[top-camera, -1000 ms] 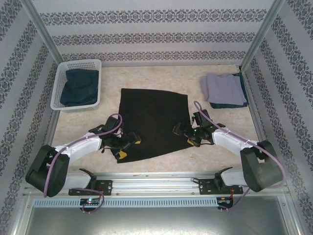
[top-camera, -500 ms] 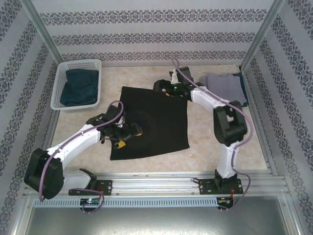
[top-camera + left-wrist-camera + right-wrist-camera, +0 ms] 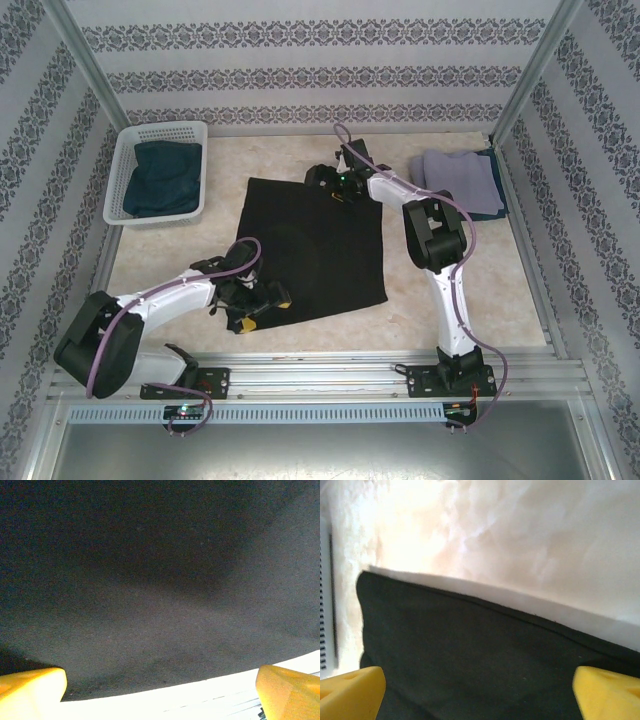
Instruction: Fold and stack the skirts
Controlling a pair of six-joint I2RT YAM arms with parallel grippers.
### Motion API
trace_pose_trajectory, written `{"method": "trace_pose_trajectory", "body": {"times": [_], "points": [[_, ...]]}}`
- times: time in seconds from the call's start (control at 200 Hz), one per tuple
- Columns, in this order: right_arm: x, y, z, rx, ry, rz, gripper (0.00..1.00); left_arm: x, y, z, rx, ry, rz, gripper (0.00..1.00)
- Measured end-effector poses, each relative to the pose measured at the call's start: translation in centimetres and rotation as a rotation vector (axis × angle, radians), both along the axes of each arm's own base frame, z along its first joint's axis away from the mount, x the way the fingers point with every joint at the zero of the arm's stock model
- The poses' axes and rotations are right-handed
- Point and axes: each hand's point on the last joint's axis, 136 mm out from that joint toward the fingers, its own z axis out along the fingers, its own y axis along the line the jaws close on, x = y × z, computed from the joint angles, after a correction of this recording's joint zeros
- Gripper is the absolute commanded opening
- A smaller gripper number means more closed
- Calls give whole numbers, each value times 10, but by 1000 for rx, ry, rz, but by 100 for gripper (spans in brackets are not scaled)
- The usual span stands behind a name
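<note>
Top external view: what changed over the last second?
The right gripper swung from the near-right edge of the black skirt to its far edge, jaws open, nothing taken hold of. The left gripper stayed open at the near-left corner; the folded lavender skirt and basket did not move.

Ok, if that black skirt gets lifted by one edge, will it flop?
Probably flops: the black skirt lies flat and thin on the table, so it should drape. Likely light, and may slide on the smooth top.

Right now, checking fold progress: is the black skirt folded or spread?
Spread: the black skirt lies flat across the table, no fold visible.
</note>
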Motion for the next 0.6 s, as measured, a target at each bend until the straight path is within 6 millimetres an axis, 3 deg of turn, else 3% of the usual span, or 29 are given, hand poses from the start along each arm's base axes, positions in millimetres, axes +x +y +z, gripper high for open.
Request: {"method": "trace_pose_trajectory", "body": {"times": [0.185, 0.43, 0.51, 0.6], "points": [[29, -3, 1, 54, 17, -83, 98, 14, -8, 1, -15, 51, -6, 100], [76, -1, 9, 100, -44, -157, 98, 76, -12, 6, 31, -4, -63, 100], [85, -3, 13, 106, -56, -173, 98, 96, -11, 11, 52, -66, -85, 100], [88, -6, 20, 104, -66, -173, 98, 106, -11, 22, 46, -116, -98, 100]]}}
